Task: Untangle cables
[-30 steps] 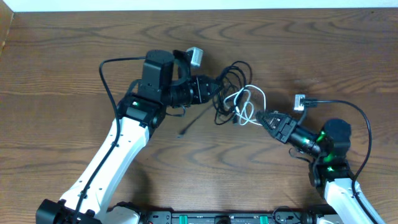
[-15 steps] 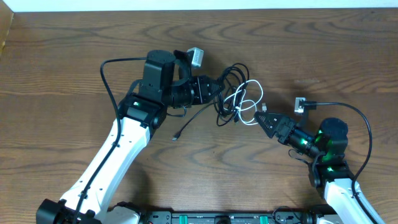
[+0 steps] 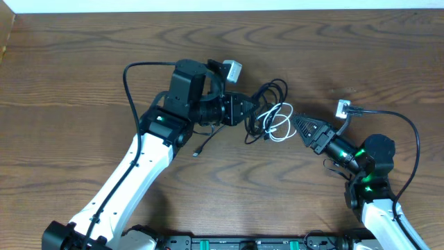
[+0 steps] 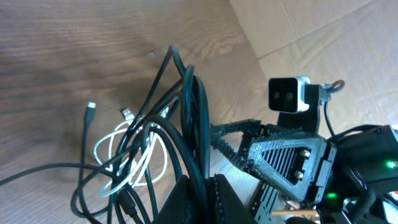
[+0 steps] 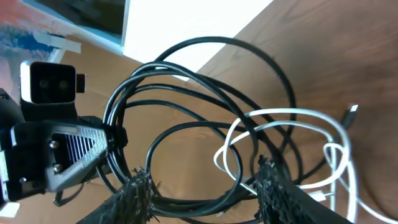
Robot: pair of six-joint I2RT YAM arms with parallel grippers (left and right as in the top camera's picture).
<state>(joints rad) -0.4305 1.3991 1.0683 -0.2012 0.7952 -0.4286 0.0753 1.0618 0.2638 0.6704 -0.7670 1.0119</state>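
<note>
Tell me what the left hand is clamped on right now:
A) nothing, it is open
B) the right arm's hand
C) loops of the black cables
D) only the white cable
C: the left wrist view shows the left hand shut on loops of the black cables, while the white cable lies outside its grip.

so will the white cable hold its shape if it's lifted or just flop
Probably floppy: the white cable lies in loose, uneven loops. Likely light, being so thin. It would probably drag on the black cables, since its loops thread through theirs, and the left gripper is shut on those.
</note>
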